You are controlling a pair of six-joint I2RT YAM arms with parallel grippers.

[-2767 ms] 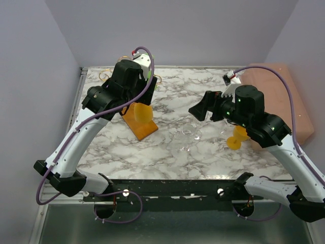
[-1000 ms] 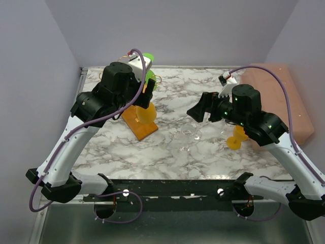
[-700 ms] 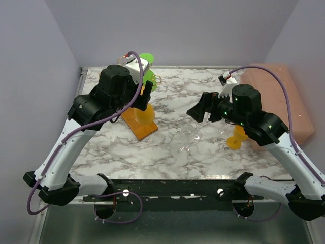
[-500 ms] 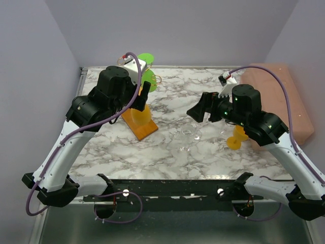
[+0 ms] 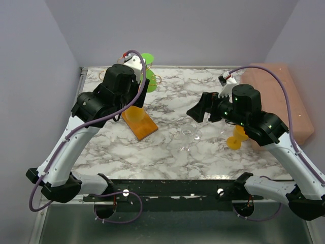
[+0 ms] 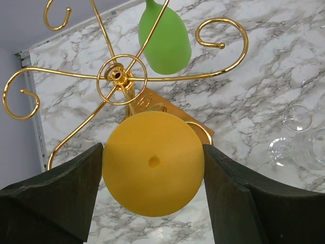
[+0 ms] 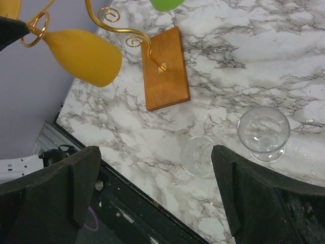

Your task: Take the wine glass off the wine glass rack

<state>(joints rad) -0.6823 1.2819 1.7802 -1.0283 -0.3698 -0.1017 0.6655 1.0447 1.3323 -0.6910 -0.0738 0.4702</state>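
Observation:
The wine glass rack [image 5: 140, 125] is a gold scroll stand [image 6: 121, 76] on an orange-brown wooden base [image 7: 165, 68]. A yellow wine glass [image 6: 152, 162] hangs bowl-down and tilted, its stem at one gold curl [image 7: 38, 23]. My left gripper [image 6: 153, 152] is shut on the foot, a finger touching each side. A green wine glass [image 6: 165, 38] hangs from another arm. My right gripper [image 7: 157, 168] hovers open over the marble table, empty, to the right of the rack.
Two clear glasses [image 7: 263, 128] [image 7: 200, 155] stand on the table below the right gripper. Another yellow glass [image 5: 236, 138] sits under the right arm. A pink pad [image 5: 284, 96] lies at the right edge. Walls close in at the back and left.
My left gripper has swung slightly left and back with the yellow glass, uncovering the green glass's foot. The right arm has not moved.

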